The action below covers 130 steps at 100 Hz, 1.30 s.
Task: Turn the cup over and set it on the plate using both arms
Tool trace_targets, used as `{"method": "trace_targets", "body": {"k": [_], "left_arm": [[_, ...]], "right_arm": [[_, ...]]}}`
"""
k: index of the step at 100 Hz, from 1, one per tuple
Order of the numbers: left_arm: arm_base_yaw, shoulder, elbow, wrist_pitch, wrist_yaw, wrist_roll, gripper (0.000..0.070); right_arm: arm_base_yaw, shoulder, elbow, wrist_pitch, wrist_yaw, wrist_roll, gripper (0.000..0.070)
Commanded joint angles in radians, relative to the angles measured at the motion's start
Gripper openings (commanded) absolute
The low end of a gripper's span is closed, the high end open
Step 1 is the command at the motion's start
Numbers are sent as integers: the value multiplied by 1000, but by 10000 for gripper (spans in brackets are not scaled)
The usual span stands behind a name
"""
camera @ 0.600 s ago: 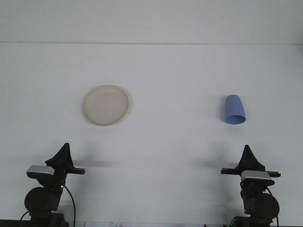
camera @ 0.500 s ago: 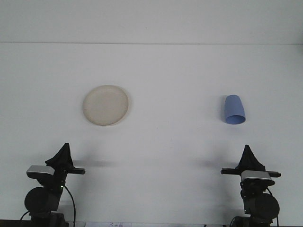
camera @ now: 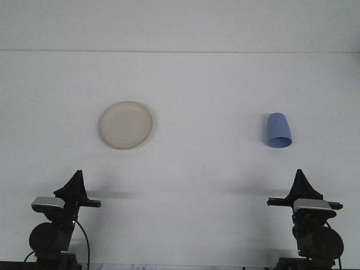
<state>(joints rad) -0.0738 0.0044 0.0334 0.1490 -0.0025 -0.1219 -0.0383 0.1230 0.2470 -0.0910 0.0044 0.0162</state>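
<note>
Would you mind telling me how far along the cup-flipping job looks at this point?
Nothing is done yet. The blue cup lies on its side on the table's right side, apart from the empty cream plate on the left. Neither the left gripper nor the right gripper holds anything; both sit near the table's front edge. Grasping, flipping and placing all remain.

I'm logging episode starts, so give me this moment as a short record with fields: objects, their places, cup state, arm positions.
surface: white table
plate: cream plate, left of centre, nothing on it
cup: blue cup, right side, on its side with its wide rim toward the near edge
plate-cup relation: far apart, roughly level across the table
left gripper: left gripper at near edge, in front of the plate, touching nothing
right gripper: right gripper at near edge, in front of the cup, touching nothing
task progress: cup not yet grasped
</note>
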Motion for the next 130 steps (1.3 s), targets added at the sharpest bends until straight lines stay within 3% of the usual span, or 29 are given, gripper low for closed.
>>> {"method": "trace_targets", "body": {"k": [1,6,10,15,21,25,60,130], "left_arm": [[2,-1,-19,10,2,-3,12],[2,-1,-19,10,2,-3,12],[2,-1,-19,10,2,-3,12],[2,-1,-19,10,2,-3,12],[2,-1,-19,10,2,-3,12],[2,-1,-19,10,2,-3,12],[2,-1,-19,10,2,-3,12],[2,-1,-19,10,2,-3,12]], "right_arm": [[2,70,71,-64,2,6,6],[2,121,116,-89,-2,6,30],[2,166,150,-97,-5,6,88],[2,215,184,-97,-5,10,217],[2,272,217,-95,-4,15,425],[2,309,230,-87,-3,14,496],[6,615,230,14,-33,42,500],[28,1334,237,678,-34,75,496]]}}
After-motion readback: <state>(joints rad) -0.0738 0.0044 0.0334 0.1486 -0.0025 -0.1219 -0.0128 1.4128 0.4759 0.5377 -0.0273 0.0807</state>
